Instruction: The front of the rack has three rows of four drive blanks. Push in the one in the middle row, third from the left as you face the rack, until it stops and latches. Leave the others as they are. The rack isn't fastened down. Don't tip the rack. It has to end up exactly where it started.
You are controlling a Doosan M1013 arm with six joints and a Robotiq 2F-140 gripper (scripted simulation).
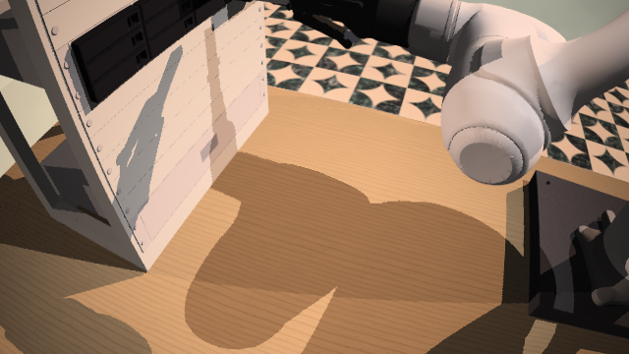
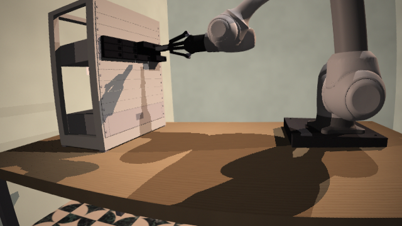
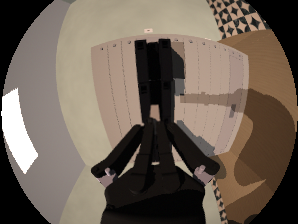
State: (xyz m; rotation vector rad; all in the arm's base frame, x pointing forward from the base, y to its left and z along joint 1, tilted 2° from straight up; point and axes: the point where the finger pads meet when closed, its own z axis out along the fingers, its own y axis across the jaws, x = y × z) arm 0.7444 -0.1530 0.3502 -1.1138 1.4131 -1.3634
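The pale rack (image 2: 107, 75) stands upright on the wooden table at the left. A black block of drive blanks (image 2: 132, 50), three rows high, sits high on its front; it also shows in the top view (image 1: 128, 44) and in the wrist view (image 3: 154, 63). The blanks on the right side stand out further than those on the left. My gripper (image 2: 157, 48) is shut and empty, held level. Its fingertips are at the middle row, right of centre. In the wrist view the shut fingers cover the blank in front of them, so I cannot tell whether they touch it.
The arm's black base plate (image 2: 334, 136) is bolted at the table's right. The arm's elbow (image 1: 496, 123) hangs over the table between base and rack. The rack stands near the table's left edge, with a pale wall beyond.
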